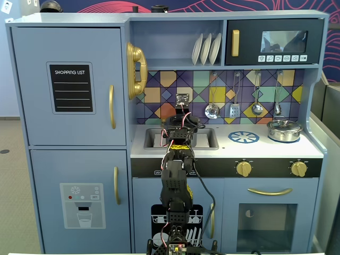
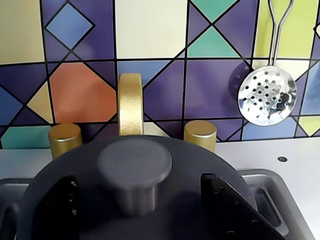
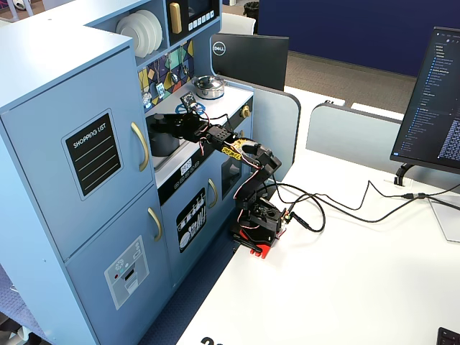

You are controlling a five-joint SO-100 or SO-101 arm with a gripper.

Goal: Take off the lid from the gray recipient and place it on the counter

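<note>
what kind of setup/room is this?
Likely an office or lab: a toy play kitchen stands against a white desk that carries the robot arm, with a Dell monitor and partition panels behind.

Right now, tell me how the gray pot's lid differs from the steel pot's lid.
The gray lid is matte dark gray; the steel lid is shiny silver. The gray lid sits at the sink, under the arm; the steel lid sits at the counter's right end in a fixed view. Both are round, each resting on its pot.
</note>
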